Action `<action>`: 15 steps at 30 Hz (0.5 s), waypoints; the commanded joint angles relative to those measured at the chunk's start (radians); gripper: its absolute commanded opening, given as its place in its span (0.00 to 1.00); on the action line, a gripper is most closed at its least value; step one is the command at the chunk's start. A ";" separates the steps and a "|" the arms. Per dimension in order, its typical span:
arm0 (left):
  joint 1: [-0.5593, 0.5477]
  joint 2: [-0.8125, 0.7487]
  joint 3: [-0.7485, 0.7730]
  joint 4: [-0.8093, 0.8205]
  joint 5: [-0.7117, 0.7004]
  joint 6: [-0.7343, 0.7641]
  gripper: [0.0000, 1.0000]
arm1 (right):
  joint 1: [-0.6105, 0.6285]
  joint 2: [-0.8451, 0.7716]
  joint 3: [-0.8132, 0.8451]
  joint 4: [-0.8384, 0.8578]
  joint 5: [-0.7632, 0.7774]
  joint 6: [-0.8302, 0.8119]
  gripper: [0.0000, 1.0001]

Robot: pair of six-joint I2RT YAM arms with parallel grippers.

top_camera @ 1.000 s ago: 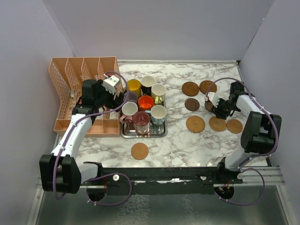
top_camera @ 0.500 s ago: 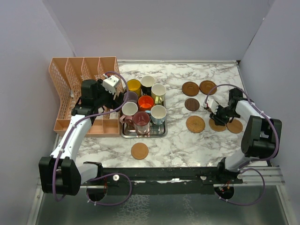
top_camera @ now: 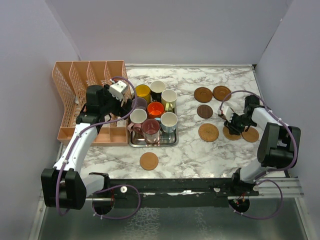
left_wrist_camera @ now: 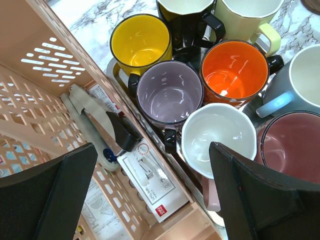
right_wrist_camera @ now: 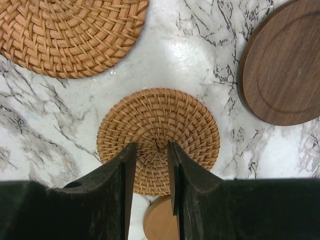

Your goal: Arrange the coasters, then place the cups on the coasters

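Several cups stand packed on the steel tray [top_camera: 153, 144]: yellow [left_wrist_camera: 141, 42], black [left_wrist_camera: 185, 10], cream [left_wrist_camera: 245, 15], orange [left_wrist_camera: 234, 70], purple [left_wrist_camera: 170, 92], pink-white [left_wrist_camera: 217, 137], maroon [left_wrist_camera: 295, 150], light blue [left_wrist_camera: 310, 75]. My left gripper [left_wrist_camera: 150, 190] is wide open above the tray's left edge, holding nothing. Several coasters lie on the marble at right. My right gripper [right_wrist_camera: 151, 150] hovers right over a small woven coaster [right_wrist_camera: 159, 115], its jaws a narrow gap apart with nothing between them. A larger woven coaster [right_wrist_camera: 70, 35], a dark wooden one [right_wrist_camera: 285, 70] and a pale wooden one [right_wrist_camera: 160, 222] lie around it.
A peach mesh desk organiser [top_camera: 82, 100] holding a stapler box [left_wrist_camera: 150, 180] stands left of the tray, close under my left gripper. One tan coaster [top_camera: 149, 161] lies alone near the front edge. Two brown coasters [top_camera: 203, 94] sit at the back right.
My right gripper has moved nearer, from beside the dark coaster to over the small woven one, and its jaws have narrowed. The left arm has stayed still.
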 commanded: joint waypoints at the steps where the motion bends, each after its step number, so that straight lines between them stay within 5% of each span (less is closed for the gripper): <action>1: -0.004 -0.019 -0.006 0.010 0.035 0.011 0.99 | -0.003 0.042 -0.008 0.039 -0.048 0.021 0.31; 15: -0.004 -0.019 -0.009 0.010 0.036 0.010 0.99 | -0.003 0.070 0.020 0.057 -0.076 0.049 0.31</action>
